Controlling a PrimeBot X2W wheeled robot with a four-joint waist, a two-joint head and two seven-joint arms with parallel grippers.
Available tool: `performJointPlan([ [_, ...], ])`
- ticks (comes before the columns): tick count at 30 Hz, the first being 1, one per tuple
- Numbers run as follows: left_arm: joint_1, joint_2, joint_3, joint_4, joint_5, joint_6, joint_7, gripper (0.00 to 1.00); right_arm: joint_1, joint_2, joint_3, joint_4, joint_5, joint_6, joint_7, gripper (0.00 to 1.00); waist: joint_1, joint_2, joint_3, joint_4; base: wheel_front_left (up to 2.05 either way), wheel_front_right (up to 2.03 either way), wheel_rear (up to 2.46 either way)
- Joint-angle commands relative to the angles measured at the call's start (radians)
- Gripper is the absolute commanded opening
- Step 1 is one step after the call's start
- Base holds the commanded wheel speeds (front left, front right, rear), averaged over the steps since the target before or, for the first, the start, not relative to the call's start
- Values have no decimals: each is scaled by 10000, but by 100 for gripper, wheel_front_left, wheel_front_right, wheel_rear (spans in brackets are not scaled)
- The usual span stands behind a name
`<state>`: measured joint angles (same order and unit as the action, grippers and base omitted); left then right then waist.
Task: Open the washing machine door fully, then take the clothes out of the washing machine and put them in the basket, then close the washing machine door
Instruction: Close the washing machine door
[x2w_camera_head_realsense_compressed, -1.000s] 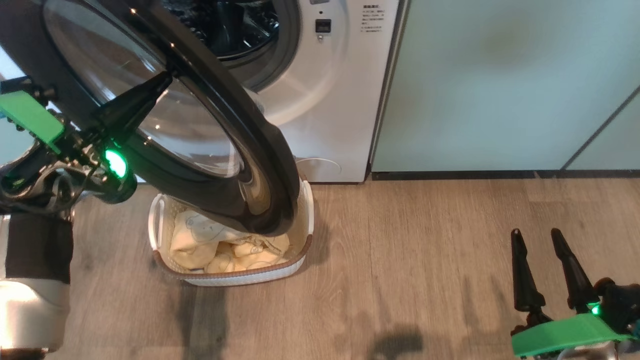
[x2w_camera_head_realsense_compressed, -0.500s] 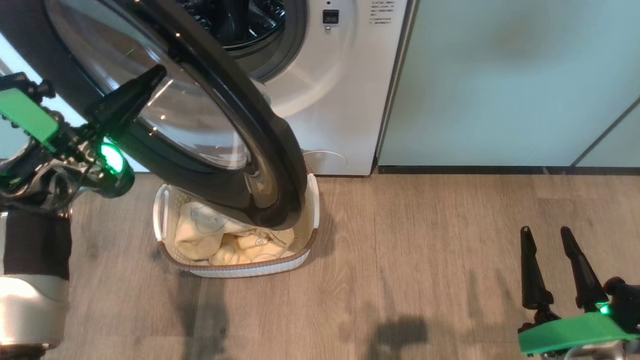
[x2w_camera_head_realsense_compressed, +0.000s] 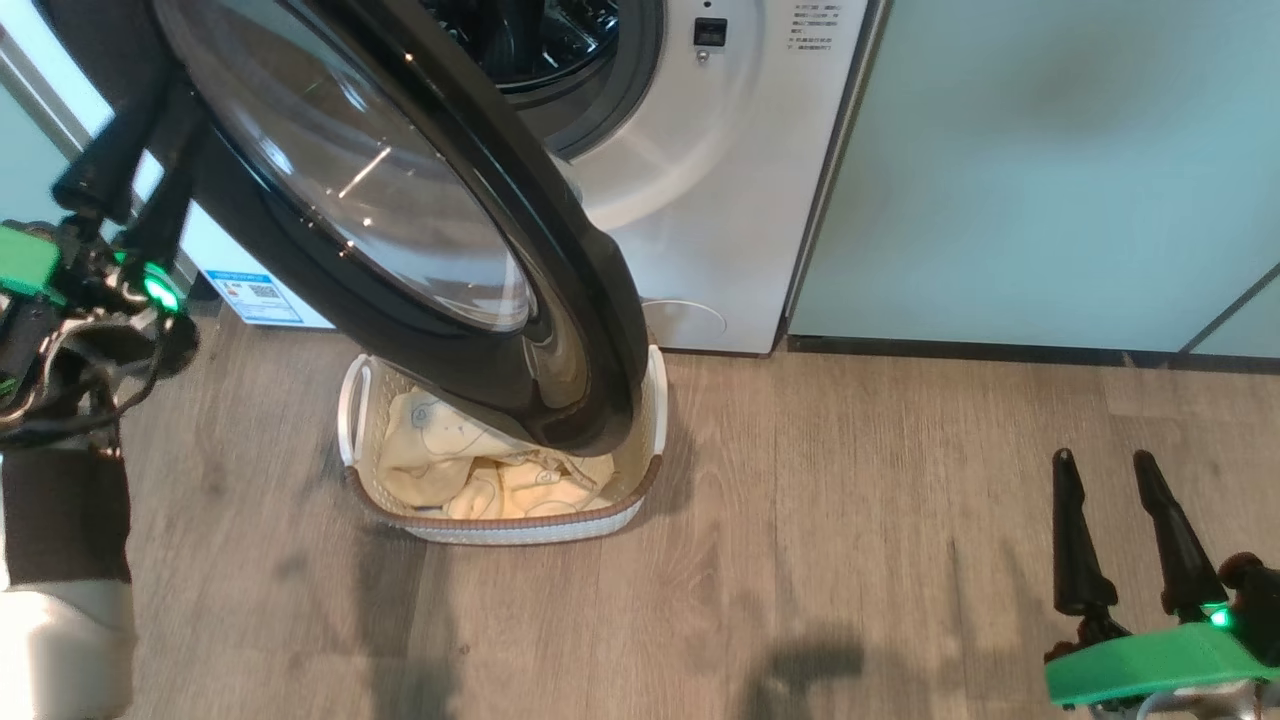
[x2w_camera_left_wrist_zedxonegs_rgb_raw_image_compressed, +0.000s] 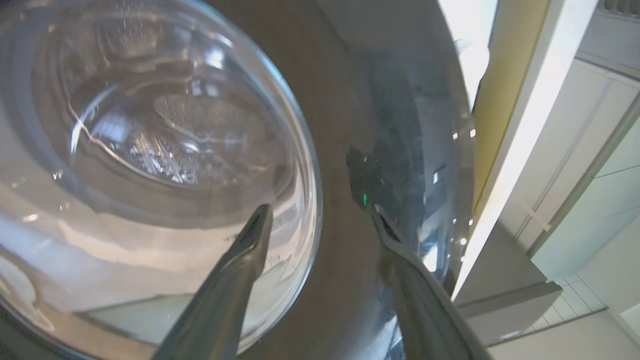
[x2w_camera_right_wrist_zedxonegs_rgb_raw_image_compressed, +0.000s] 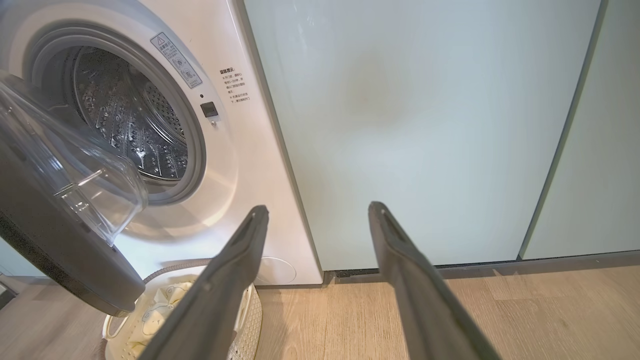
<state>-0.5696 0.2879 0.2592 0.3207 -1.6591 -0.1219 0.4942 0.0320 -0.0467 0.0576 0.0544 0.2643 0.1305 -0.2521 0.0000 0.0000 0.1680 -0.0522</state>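
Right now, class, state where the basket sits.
In the head view the basket stands on the wood floor left of centre, under the open washing machine door and in front of the washing machine.

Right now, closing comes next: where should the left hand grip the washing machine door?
I'd grip the washing machine door by its black ring's free edge, from the outer face, where the left hand is open; the bulging glass offers no hold.

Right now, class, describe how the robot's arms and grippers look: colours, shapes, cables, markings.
Left gripper and right gripper each have two long, tapering dark fingers, a flat bright green plate and a glowing green light. Black cables loop at the left wrist; that forearm is pale, dark-banded.
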Motion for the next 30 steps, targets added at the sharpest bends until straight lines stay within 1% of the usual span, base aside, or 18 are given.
performJointPlan([
  [1, -164, 304, 475, -691, 248, -79, -384, 100, -455, -35, 129, -368, 21, 2, -97, 100, 0, 0, 3, 25, 0, 0, 0],
  [4, 254, 158, 597, -1395, 1358, -83, -1657, 100, -450, -35, 99, -398, 7, 2, -97, 100, 0, 0, -9, 63, 0, 0, 0],
  [5, 638, 163, 519, -1768, 2271, -85, -2478, 100, -441, -35, 94, -402, -6, 2, -97, 100, 0, 0, -31, 77, 0, 0, 0],
  [6, 844, 153, 440, -1940, 2728, -85, -2896, 100, -442, -35, 96, -398, -13, 2, -97, 100, 0, 0, -47, 79, 0, 0, 0],
  [11, 1872, 335, -338, -2656, 5232, -86, -4866, 100, -402, -35, 67, -392, -55, 2, -97, 100, 0, 0, -144, 143, 0, 0, 0],
  [12, 2275, 494, -650, -2729, 6376, -86, -5571, 100, -366, -35, 62, -385, -75, 2, -97, 100, 0, 0, -211, 178, 0, 0, 0],
  [13, 2475, 602, -802, -2746, 7028, -59, -5900, 100, -346, -35, 64, -383, -82, 2, -97, 100, 0, 0, -242, 192, 0, 0, 0],
  [15, 2816, 716, -1072, -2804, 8192, 151, -6528, 100, -308, -35, 64, -383, -90, 2, -97, 100, 0, 0, -299, 224, 0, 0, 0],
  [19, 3568, 941, -1625, -3004, 10337, 837, -7175, 100, -219, -35, 114, -396, -111, 2, -97, 100, 0, 0, -409, 253, 0, 0, 0],
  [22, 4222, 817, -1913, -3238, 11350, 1334, -7362, 100, -141, -35, 155, -395, -120, 2, -97, 100, 0, 0, -506, 246, 0, 0, 0],
  [26, 5209, 582, -2160, -3608, 12311, 1887, -7478, 100, -7, -35, 208, -369, -144, 2, -97, 100, 0, 0, -694, 235, 0, 0, 0],
  [27, 5675, 486, -2282, -3803, 12700, 2087, -7506, 100, 91, -35, 205, -364, -158, 2, -97, 100, 0, 0, -792, 247, 0, 0, 0],
  [30, 6267, 330, -2462, -3985, 13035, 2241, -7527, 100, 290, -35, 172, -340, -182, 2, -97, 100, 0, 0, -994, 296, 0, 0, 0],
])
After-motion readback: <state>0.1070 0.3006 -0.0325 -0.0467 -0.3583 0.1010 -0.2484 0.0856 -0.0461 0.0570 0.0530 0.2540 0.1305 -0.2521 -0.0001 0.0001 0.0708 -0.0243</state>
